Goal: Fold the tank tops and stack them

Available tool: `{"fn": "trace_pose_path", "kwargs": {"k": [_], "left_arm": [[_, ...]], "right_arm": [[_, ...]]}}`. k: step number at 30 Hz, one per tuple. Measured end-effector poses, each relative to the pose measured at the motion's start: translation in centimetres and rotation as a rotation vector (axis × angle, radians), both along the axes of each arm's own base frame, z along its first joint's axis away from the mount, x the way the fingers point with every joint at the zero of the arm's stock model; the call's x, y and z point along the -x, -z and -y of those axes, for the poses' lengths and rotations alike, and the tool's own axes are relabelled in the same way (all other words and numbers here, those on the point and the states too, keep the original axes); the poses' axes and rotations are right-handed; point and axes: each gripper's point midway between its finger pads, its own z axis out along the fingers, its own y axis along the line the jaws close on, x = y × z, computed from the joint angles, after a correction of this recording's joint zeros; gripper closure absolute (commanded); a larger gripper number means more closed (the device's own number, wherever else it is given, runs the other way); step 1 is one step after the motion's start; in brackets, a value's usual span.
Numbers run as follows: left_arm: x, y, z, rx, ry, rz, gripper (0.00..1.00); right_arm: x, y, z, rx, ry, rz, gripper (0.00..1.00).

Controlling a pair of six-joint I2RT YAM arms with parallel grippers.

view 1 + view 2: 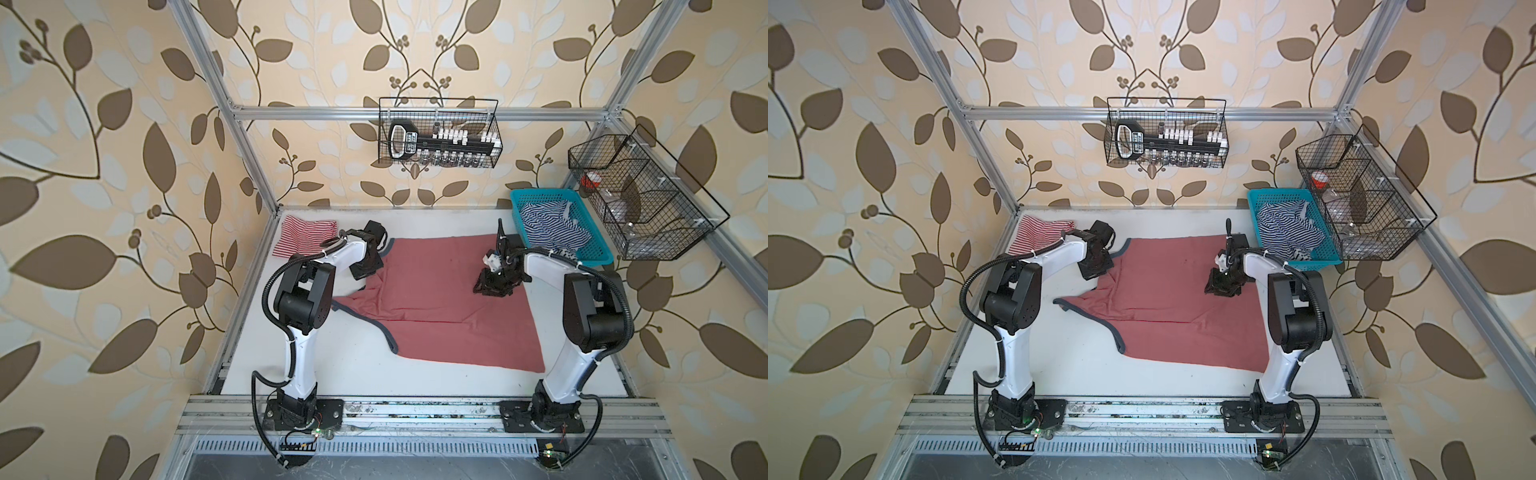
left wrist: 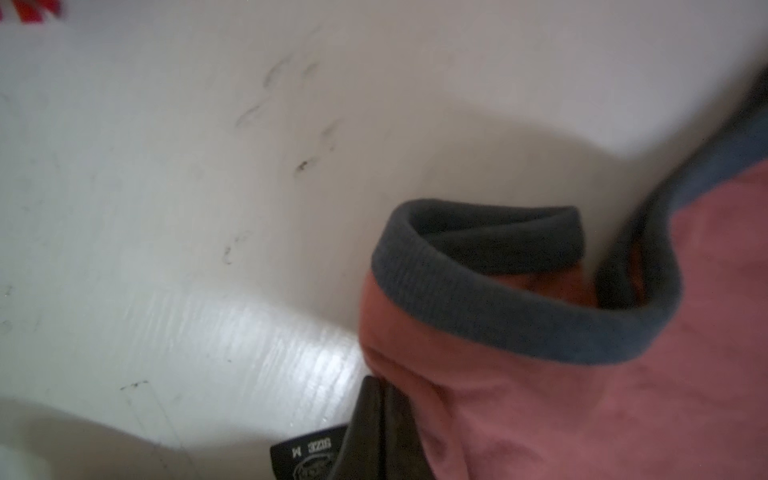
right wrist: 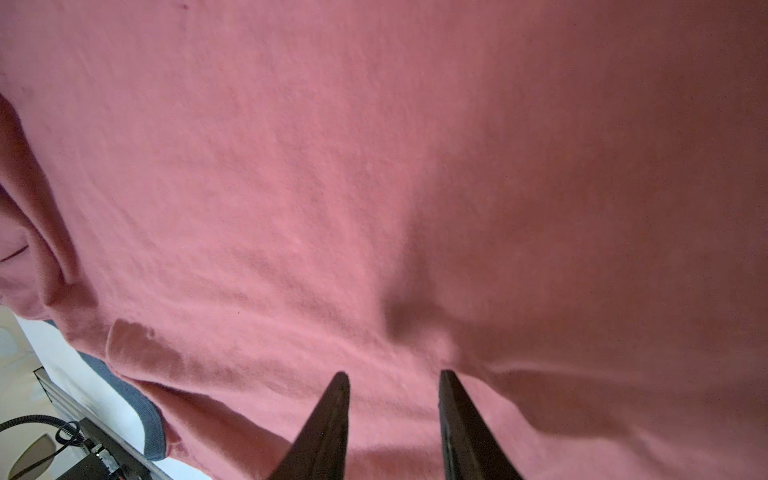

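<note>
The teal basket (image 1: 592, 241) holds a navy-striped garment (image 1: 544, 228); left gripper (image 2: 380, 390) pinches the red tank top (image 1: 436, 299), right gripper (image 3: 393, 374) narrowly parted.

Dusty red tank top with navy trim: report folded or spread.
Spread: the dusty red tank top lies wide across the white table, one edge bunched.

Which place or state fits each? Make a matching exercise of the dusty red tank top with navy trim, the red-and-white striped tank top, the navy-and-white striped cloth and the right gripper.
1. dusty red tank top with navy trim
2. red-and-white striped tank top
3. navy-and-white striped cloth
4. right gripper

A. in the teal plastic basket
B. jaws apart, over red cloth
C. far left corner of the white table
D. spread across the table's middle

Pairs: 1-D, 2-C, 3-A, 4-B.
</note>
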Motion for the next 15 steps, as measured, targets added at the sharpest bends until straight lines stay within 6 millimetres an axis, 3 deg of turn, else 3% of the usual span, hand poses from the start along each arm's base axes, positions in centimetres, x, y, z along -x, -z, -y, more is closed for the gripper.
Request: {"fn": "trace_pose_path", "kwargs": {"k": [5, 8, 12, 15], "left_arm": [[-0.6, -4.0, 4.5, -0.078, 0.177, 0.104, 1.0], [-0.1, -5.2, 7.2, -0.106, 0.285, 0.129, 1.0], [1.0, -4.7, 10.2, -0.139, 0.405, 0.102, 1.0], [2.7, -1.9, 11.8, -0.175, 0.48, 0.029, 1.0]], "right_arm": [[0.0, 0.4, 0.0, -0.002, 0.0, -0.004, 0.63], [0.1, 0.6, 0.0, -0.004, 0.0, -0.01, 0.63], [0.1, 0.8, 0.1, -0.01, 0.005, -0.011, 0.63], [0.1, 0.8, 0.4, -0.022, 0.016, -0.012, 0.63]]}}
